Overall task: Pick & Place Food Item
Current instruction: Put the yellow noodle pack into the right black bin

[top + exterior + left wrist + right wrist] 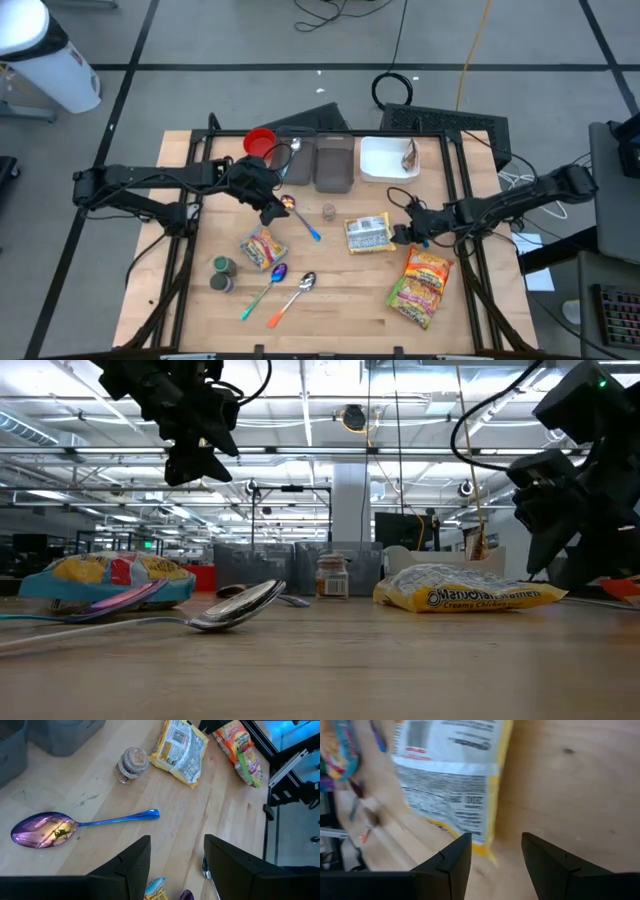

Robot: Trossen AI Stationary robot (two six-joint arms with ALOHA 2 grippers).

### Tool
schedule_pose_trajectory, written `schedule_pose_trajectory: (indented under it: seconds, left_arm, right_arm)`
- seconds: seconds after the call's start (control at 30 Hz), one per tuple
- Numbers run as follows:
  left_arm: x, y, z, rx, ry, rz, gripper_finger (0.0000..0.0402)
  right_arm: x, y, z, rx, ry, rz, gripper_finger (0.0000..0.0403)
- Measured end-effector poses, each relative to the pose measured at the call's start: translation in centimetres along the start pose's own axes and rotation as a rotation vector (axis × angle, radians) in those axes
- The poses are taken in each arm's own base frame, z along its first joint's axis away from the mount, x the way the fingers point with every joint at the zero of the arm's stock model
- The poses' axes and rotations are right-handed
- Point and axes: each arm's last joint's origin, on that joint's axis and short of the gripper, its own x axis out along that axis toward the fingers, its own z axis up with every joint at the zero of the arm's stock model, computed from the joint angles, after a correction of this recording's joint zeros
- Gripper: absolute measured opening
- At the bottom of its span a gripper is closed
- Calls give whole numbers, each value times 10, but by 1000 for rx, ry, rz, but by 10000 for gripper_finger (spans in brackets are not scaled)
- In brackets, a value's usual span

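A yellow noodle packet (367, 233) lies flat on the wooden table, right of its middle; it also shows in the right wrist view (450, 775) and the low view (470, 588). My right gripper (402, 235) is open just to the right of the packet's edge and holds nothing; its fingers (496, 857) stand near one packet corner. My left gripper (272, 207) is open and empty, raised above the table (195, 455) over an iridescent spoon (45, 829). A colourful snack packet (262, 248), an orange packet and a green packet (422, 283) also lie flat.
At the far edge stand a red cup (260, 142), two grey bins (335, 165) and a white tray (388, 158). A small jar (328, 211) stands mid-table. Two cans (222, 274) and two more spoons (285, 290) lie near the front left.
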Motion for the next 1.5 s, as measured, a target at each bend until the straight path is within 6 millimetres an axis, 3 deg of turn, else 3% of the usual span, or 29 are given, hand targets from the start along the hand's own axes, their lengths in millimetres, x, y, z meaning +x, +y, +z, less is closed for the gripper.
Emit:
schedule_pose_trajectory:
  seconds: [0.37, 0.53, 0.77, 1.0, 1.27, 1.5]
  left_arm:
    - [0, 0, 0, -4, -2, 3, 191]
    - [0, 0, 0, -9, -2, 4, 191]
    - [0, 0, 0, -24, -6, 11, 191]
    - [0, 0, 0, -27, -7, 11, 191]
    - [0, 0, 1, -37, -10, 8, 191]
    - [0, -4, 7, -18, -69, -38, 191]
  right_arm:
    - [12, 0, 0, -41, 5, -20, 158]
    - [13, 1, -1, -65, 26, -15, 114]
    - [13, 1, 0, -84, 28, -10, 15]
    - [11, 7, 3, -91, 15, 52, 1]
    - [-7, 38, 14, -184, -9, 87, 0]
    - [-48, 82, 30, -403, -15, -40, 0]
